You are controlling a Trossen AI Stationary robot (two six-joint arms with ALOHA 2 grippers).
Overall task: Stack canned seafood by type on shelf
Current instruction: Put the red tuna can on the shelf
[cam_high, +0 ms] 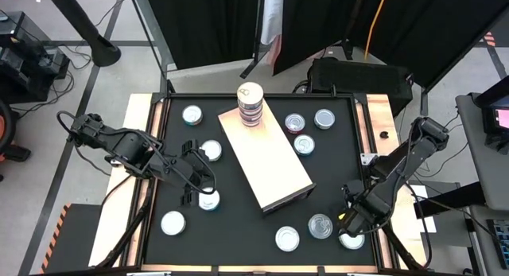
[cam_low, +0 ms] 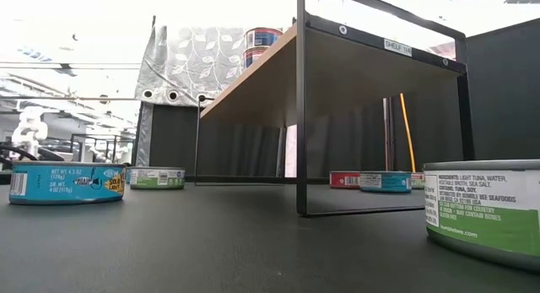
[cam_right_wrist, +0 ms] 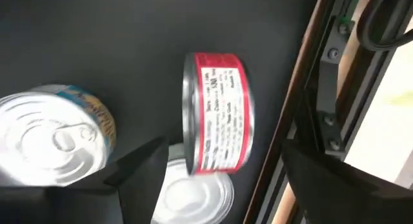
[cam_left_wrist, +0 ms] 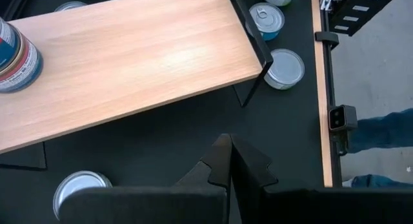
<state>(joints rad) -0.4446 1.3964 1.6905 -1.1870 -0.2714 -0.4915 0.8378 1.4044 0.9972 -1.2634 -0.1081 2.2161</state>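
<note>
Black desk [cam_high: 262, 228] fills the frame from above, ringed by a pale wood border, with dark curtains and cables beyond. On it stands the shelf [cam_high: 265, 157], a pale board on a thin black frame, set at a slant. At its far end a stack of tins [cam_high: 250, 105] rises several high; the rest of the board is bare. Loose tins lie scattered on the desk on both sides of the shelf.

The right tool [cam_right_wrist: 216, 169] hovers at the near right corner with its fingers spread wide. Between them a red-labelled tin [cam_right_wrist: 216, 114] stands tipped on its edge, not gripped; just beside it are a flat blue-labelled tin [cam_right_wrist: 55, 137] and a silver top [cam_right_wrist: 197, 195] partly under it. The left tool [cam_left_wrist: 229, 162] waits low over the desk, left of the shelf, fingers pressed shut and holding nothing.

The step in hand looks like picking up the red tin. To do it well, the fingers should close squarely across the tin's flat faces or round wall, low enough not to pinch the rim, since a tin on edge will likely roll. Keeping clear of the two neighbours matters too.
</note>
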